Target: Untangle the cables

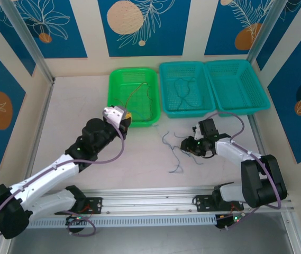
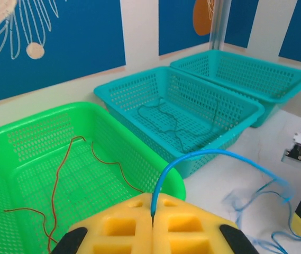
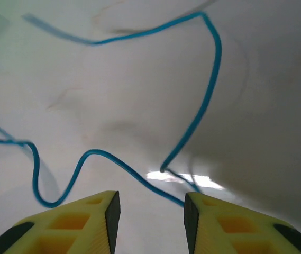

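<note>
Closest to me, the left gripper [image 2: 153,209] has its jaws pressed fully together on one end of the blue cable [image 3: 218,53], which springs out of the seam between the pads and arcs away to my right. The right gripper [image 3: 151,206] hangs low over the surface [image 1: 87,100] with its jaws partly apart and nothing held. The blue cable's curls lie on the surface just ahead of it, one strand running in close by the right pad, though I cannot tell whether it touches. Beyond the left jaws the red-brown cable [image 2: 56,177] lies loose in the green basket [image 1: 133,70], and the teal-green cable [image 1: 182,92] sits in the middle basket [image 1: 184,64], beside the right-hand basket [image 1: 235,62]. I judge two cables are sorted and the blue one is in hand. Next, I think, I must draw it clear slowly, watching that its curls don't snag or knot, then carry it towards the right-hand basket, perhaps with the right jaws taking the trailing end.
</note>
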Action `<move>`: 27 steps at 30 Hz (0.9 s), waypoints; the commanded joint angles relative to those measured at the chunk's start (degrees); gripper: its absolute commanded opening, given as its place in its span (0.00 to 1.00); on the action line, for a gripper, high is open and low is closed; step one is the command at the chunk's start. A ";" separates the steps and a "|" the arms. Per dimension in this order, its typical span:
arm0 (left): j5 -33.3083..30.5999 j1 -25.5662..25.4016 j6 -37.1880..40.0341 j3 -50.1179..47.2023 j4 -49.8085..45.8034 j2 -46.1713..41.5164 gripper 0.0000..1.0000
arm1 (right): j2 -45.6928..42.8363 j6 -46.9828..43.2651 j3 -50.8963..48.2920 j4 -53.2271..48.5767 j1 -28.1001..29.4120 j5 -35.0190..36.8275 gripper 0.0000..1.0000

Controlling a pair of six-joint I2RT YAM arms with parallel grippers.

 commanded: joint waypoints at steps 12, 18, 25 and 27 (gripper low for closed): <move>10.92 2.36 -4.88 1.93 1.50 -2.26 0.00 | -19.09 -0.38 3.85 0.51 4.72 5.07 0.55; 16.36 2.28 -4.65 4.99 0.93 -1.11 0.00 | -28.37 -16.60 5.07 15.80 14.91 1.59 0.83; 16.49 2.26 -4.94 6.15 0.83 -0.05 0.00 | -22.75 -37.06 0.42 37.04 23.92 -12.20 0.85; 16.76 2.27 -5.08 6.15 0.78 -0.14 0.00 | -19.15 -37.96 1.47 39.38 25.10 -10.43 0.84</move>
